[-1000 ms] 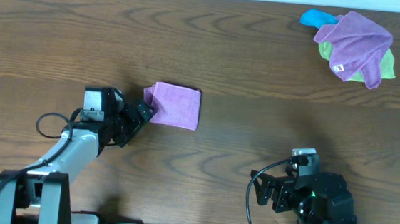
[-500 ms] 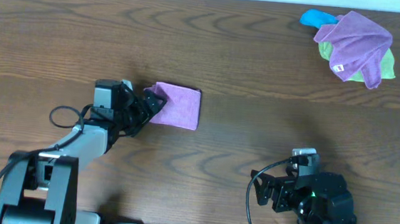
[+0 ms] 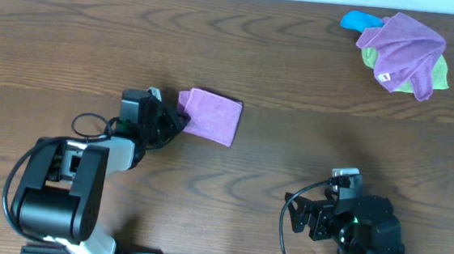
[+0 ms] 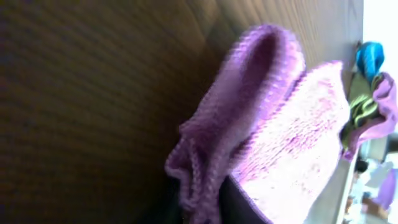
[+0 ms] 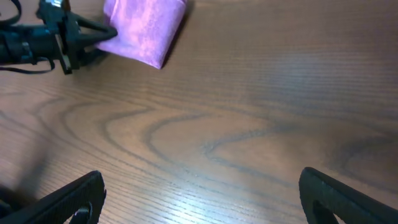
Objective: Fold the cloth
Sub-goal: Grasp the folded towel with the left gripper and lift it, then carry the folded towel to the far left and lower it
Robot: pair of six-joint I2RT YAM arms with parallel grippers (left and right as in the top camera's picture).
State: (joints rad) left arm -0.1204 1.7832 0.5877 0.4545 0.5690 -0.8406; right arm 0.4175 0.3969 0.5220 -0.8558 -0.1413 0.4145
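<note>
The cloth is a light-purple folded rectangle lying left of the table's centre, turned slightly askew. My left gripper is at its left edge, shut on the bunched fold. In the left wrist view the cloth fills the middle of the frame, and its ribbed edge is pinched between the dark fingers of the left gripper. My right gripper rests at the front right, far from the cloth. In its own view the right gripper stands open over bare wood, with the cloth and the left gripper at the far left.
A heap of other cloths lies at the back right corner: a purple one with a small white tag on top, a lime-green one under it and a blue one beside it.
My left gripper moved right to the cloth's left edge and closed on it. The cloth slid a little to the right and turned slightly. The right arm stayed still.
</note>
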